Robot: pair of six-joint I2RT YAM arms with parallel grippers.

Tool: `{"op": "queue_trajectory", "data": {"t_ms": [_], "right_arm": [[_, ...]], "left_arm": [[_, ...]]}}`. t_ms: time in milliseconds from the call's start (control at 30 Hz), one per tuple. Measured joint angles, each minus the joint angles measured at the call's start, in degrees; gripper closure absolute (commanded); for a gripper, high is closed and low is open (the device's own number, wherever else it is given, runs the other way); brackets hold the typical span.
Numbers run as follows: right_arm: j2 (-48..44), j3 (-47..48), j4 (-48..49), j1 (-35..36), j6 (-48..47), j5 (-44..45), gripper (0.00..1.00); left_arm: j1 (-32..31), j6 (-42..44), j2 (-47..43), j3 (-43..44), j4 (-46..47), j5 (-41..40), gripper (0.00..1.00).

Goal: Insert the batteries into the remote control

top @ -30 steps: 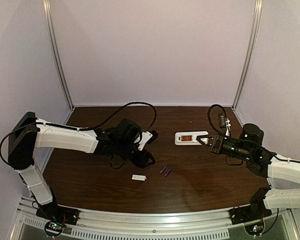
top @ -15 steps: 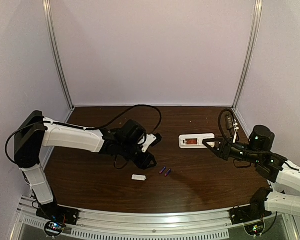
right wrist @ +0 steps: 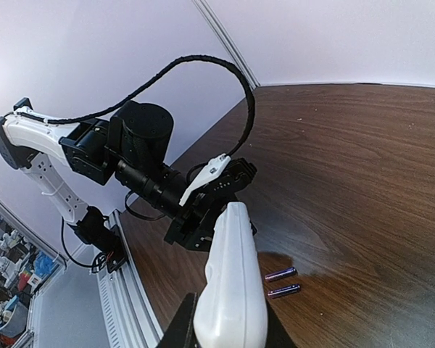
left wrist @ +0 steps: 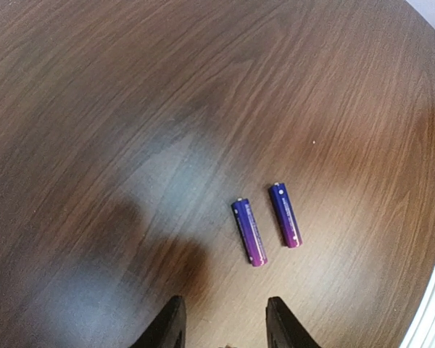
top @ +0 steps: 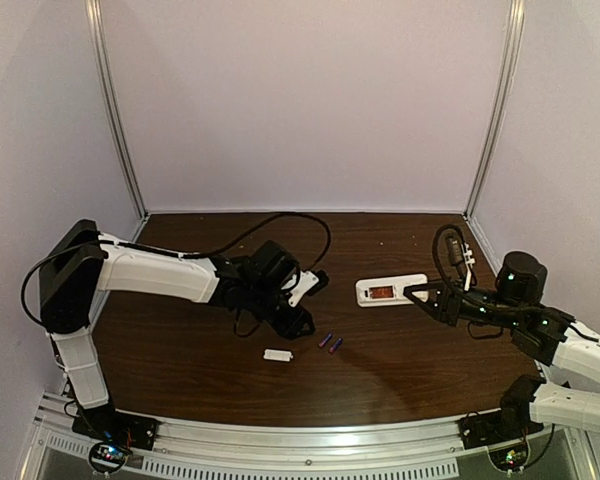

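Two purple-blue batteries (top: 330,342) lie side by side on the brown table; they also show in the left wrist view (left wrist: 249,233) and the right wrist view (right wrist: 281,283). My left gripper (top: 305,305) is open and empty, just left of them; its fingertips (left wrist: 171,325) stand a little short of the batteries. My right gripper (top: 420,293) is shut on one end of the white remote control (top: 388,290) and holds it off the table, slightly tilted. In the right wrist view the remote (right wrist: 232,275) juts forward, with its display and buttons hidden.
A small white cover piece (top: 277,354) lies on the table left of the batteries, near the front. Metal corner posts (top: 115,110) and purple walls close in the back and sides. A metal rail (top: 300,452) runs along the front edge.
My right gripper has drawn back a little to the right and turned the remote, which now tilts. My left arm has reached a little further right, closer to the batteries.
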Motion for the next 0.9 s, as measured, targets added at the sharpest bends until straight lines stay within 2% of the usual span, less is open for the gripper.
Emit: {"op": "queue_trajectory", "data": {"t_ms": [333, 900], "right_arm": [[6.0, 0.5, -2.7, -0.1, 7.3, 4.6, 1.0], [6.7, 3.3, -10.0, -4.7, 13.2, 6.6, 1.0]], "left_arm": [[-1.8, 1.7, 3.3, 3.3, -2.0, -1.6, 0.64], [-4.2, 1.7, 9.2, 8.3, -3.4, -4.1, 0.67]]}}
